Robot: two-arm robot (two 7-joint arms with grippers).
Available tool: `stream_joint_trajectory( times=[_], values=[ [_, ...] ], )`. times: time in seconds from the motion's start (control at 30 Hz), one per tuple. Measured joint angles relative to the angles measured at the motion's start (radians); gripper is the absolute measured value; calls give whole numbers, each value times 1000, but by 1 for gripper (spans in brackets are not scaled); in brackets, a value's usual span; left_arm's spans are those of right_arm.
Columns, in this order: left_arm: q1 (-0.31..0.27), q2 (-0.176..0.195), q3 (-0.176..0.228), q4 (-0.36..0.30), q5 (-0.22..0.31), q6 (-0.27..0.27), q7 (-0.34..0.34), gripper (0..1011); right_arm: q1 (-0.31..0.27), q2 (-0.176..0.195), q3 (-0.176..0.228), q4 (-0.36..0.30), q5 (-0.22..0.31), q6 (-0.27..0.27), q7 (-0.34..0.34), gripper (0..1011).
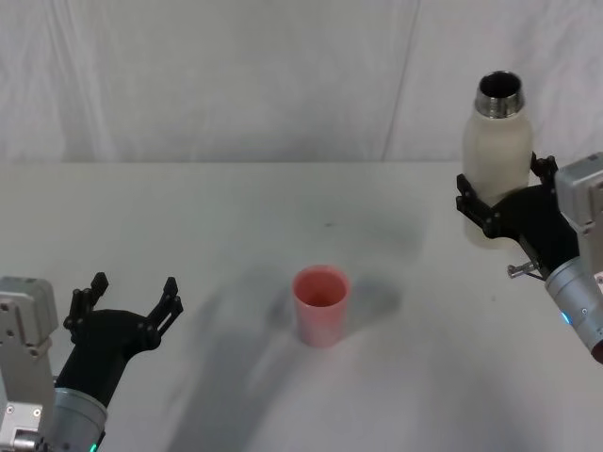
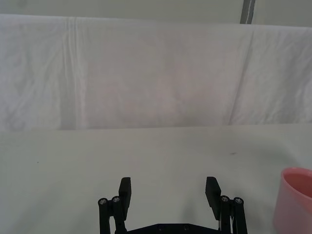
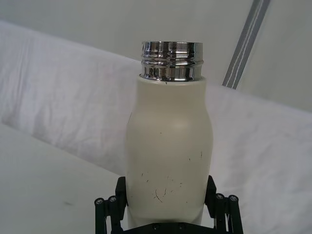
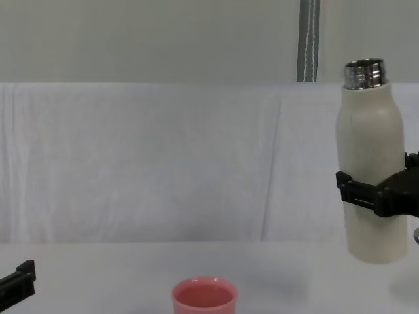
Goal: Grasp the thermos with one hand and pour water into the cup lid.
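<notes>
The cream-white thermos stands upright with its steel neck open, lifted above the table at the right. My right gripper is shut on its lower body, with the thermos standing tall between its fingers. In the chest view the thermos hangs clear of the tabletop. The salmon-pink cup lid sits upright on the table's middle, left of the thermos and apart from it. My left gripper rests open at the near left, with the cup lid off to its side.
The table is bare and white, and a white cloth hangs as a backdrop behind it. A grey vertical post rises behind the backdrop.
</notes>
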Motion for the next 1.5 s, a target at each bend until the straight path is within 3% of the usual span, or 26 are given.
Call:
stream_joint_trajectory(
  times=[0.27, 0.43, 1.5],
  values=[
    [0, 0, 0, 0, 0, 0, 0, 1001, -7, -7, 21, 33, 104, -14, 27, 955],
    [0, 0, 0, 0, 0, 0, 0, 1001, -9, -8, 23, 53, 134, -15, 30, 955],
    [0, 0, 0, 0, 0, 0, 0, 1001, -21, 2, 14, 142, 189, -18, 28, 955]
  ],
)
